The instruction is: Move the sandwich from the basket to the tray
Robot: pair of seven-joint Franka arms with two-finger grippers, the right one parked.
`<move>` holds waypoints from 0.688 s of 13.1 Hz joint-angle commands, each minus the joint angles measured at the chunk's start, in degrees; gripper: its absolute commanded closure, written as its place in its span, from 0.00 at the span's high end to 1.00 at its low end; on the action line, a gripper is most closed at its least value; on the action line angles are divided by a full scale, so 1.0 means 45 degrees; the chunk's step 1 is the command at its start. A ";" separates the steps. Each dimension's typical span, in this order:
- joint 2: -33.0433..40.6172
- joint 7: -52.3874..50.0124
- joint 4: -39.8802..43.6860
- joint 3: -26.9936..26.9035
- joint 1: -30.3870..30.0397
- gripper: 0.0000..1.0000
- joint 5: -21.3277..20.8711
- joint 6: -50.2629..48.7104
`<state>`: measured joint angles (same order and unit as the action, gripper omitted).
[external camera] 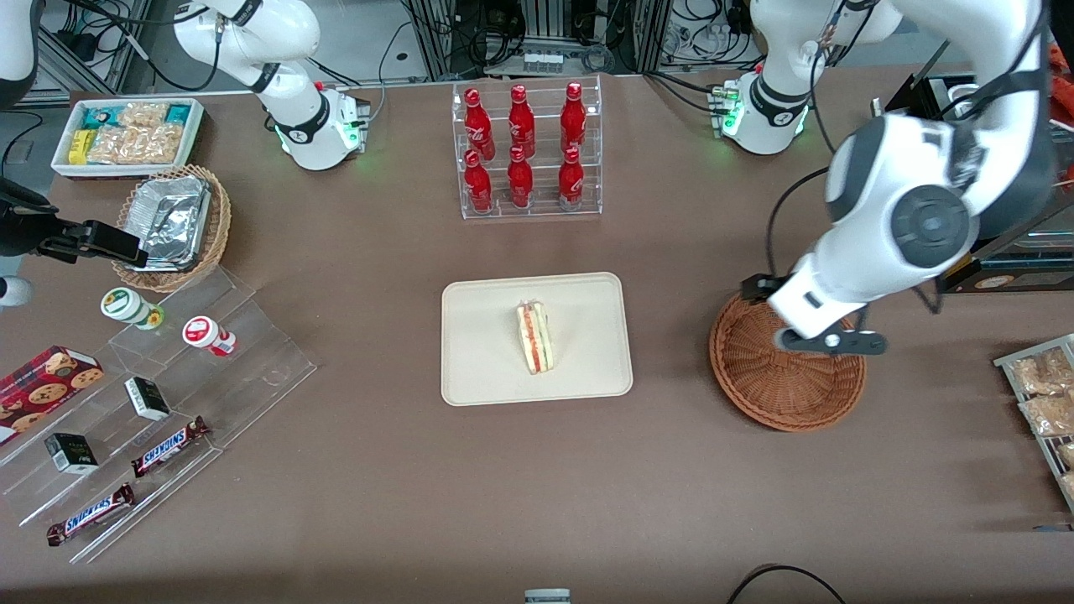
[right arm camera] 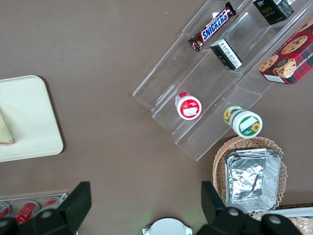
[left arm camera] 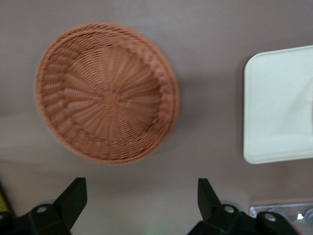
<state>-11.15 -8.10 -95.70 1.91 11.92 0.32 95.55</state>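
The working arm (external camera: 914, 210) is glossy white with dark grey round joint caps; a black cable loops beside it; its base glows green; the gripper (left arm camera: 139, 205) has black, wedge-shaped fingers (left arm camera: 73, 196) set wide apart.

The working arm's white forearm covers the part of the basket (external camera: 776, 382) farthest from the front camera, but it leaves the pincer (left arm camera: 142, 203) in sight. On the wrist camera the tray (left arm camera: 279, 105) is cut by the frame edge, and the pincer's spread fingers (left arm camera: 73, 198) show only their tips.
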 commanded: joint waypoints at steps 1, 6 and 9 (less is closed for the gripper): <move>0.0915 0.1230 -0.0629 0.0978 -0.1743 1.00 0.0203 -0.0546; 0.2047 0.1408 -0.0590 0.2327 -0.3565 1.00 0.0184 -0.1679; 0.2633 0.1408 -0.0512 0.2642 -0.3801 1.00 0.0008 -0.2266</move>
<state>-2.15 -2.52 -96.84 12.42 -3.75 0.41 86.66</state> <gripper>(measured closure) 0.000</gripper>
